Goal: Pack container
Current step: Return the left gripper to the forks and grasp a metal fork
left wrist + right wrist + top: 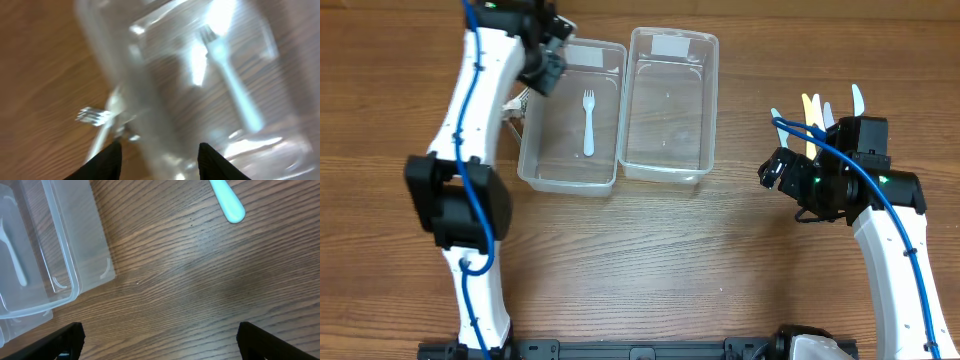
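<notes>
Left gripper (160, 147), jaws apart, should lift clear of the upper-left bin (535, 172) (fork (588, 122) inside); right gripper (160, 327), wide open, is over bare table.

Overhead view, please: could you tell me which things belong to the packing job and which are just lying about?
Belongs to the job: left container; white fork inside it; loose cutlery on the right; spare fork just outside that container.
Seemingly idle: empty right container.
</notes>
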Available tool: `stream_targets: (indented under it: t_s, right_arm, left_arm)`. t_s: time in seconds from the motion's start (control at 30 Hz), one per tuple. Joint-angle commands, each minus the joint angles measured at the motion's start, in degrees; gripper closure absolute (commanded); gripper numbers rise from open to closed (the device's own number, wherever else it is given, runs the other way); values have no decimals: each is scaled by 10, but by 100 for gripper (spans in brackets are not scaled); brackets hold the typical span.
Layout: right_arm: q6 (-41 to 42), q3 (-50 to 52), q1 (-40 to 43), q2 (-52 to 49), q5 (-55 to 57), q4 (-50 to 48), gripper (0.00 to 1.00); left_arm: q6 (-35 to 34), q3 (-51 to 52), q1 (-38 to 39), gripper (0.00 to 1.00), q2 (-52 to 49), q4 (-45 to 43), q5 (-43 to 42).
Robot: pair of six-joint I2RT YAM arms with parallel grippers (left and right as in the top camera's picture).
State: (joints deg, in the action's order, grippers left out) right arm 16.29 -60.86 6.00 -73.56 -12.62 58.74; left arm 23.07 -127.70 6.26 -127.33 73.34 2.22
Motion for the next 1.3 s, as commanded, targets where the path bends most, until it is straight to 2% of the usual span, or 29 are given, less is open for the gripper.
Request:
stream_targets:
  t_s: [0.0,0.1,0.2,0.33,0.4,0.6,0.83,1.27]
  right_arm:
    - [3,-16,2,5,6,-2,0]
    - [3,-16,2,5,6,-3,0]
    - [3,-16,2,5,6,-3,0]
    - [3,-16,2,5,6,-3,0]
    - [3,-16,2,5,6,-3,0]
    - [3,-16,2,5,6,-3,0]
    - [3,-16,2,5,5,-3,0]
    - [3,-16,2,5,6,2,0]
  left_arm:
    - [119,-13,-37,44,18,10,10]
    - [168,-8,-61,37,17,10,-36]
    - [208,10,-90,38,13,10,-95]
    - [252,66,-120,47,5,-1,-101]
    - [272,89,-127,56,0,-4,-86]
    - [272,148,-130,55,-8,-19,-62]
    - [279,210,-130,56,-9,-81,-22]
    - [280,279,-131,57,-9,-200,-22]
